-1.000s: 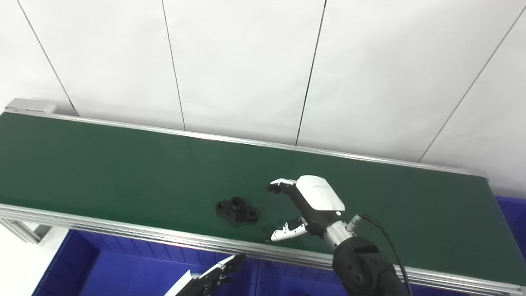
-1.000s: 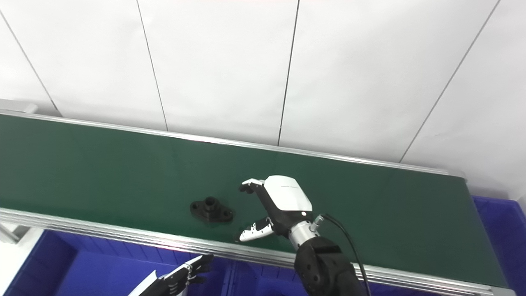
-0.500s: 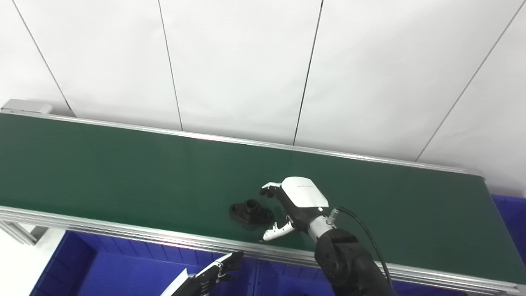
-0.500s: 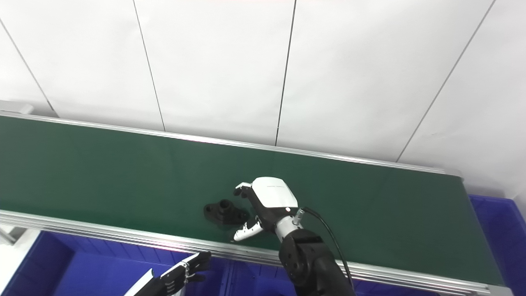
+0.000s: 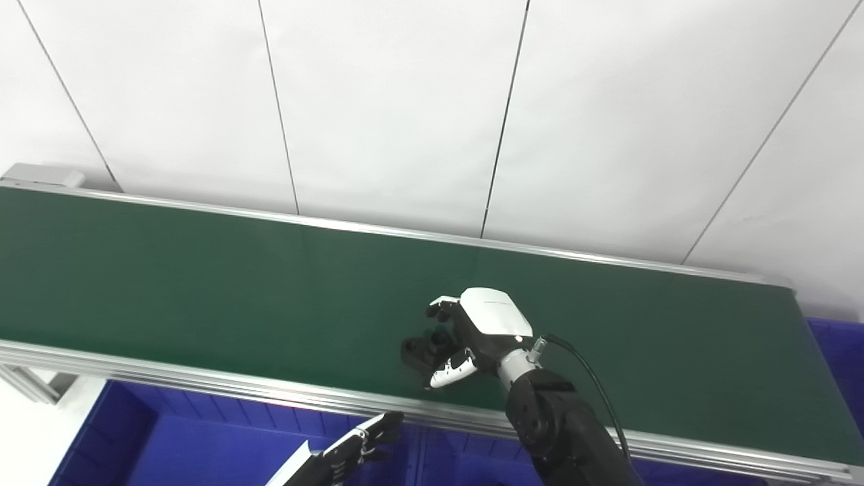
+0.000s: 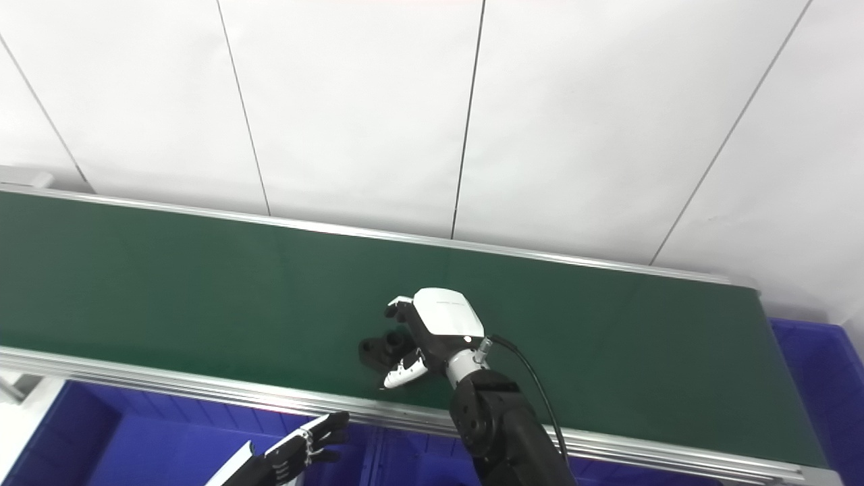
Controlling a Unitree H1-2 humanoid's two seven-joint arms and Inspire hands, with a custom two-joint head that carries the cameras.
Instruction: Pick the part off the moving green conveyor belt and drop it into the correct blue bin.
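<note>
A black flanged part [image 5: 418, 352] lies on the green conveyor belt [image 5: 202, 283], near its front rail. My right hand [image 5: 482, 327] rests on the belt right against the part. Its fingers curl over the part's far side and its white thumb tip sits at the near side, so the part lies between them, partly hidden. The hand looks open, and the part stays on the belt. My left hand [image 5: 351, 452] hangs open below the belt's front rail, over a blue bin [image 5: 169, 445], holding nothing.
Blue bins run along under the belt's front rail, and another blue bin [image 5: 837, 351] shows past the belt's right end. A white panelled wall stands behind the belt. A cable loops from my right wrist.
The part has travelled right along the belt into my right hand, which shifted left and narrowed the gap between fingers and thumb. My left hand has hardly moved.
</note>
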